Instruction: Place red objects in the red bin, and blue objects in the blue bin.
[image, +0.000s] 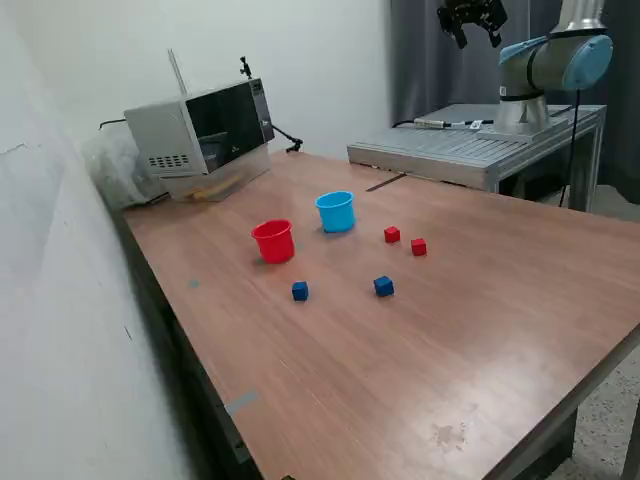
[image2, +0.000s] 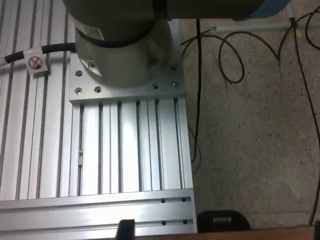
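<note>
A: On the wooden table (image: 480, 330), from the exterior view's left: the red cup (image: 273, 241) stands upright, and the light-blue cup (image: 336, 212) stands upright near it, at about its two o'clock.

B: And the cubes?

A: One blue cube (image: 300, 290) lies at five o'clock of the red cup; the other blue cube (image: 384, 286) is apart from it toward the exterior view's right. Two red cubes (image: 392, 235) (image: 418, 246) lie close together at four o'clock of the blue cup. All four are outside the cups.

B: The gripper?

A: The gripper (image: 472, 22) is high at the top edge, over the metal stand (image: 470, 150), well apart from everything. Its fingers are spread, holding nothing. The wrist view shows only the arm's base (image2: 125, 50), slotted plate (image2: 130, 150), cables (image2: 225, 55) and floor (image2: 255, 145).
</note>
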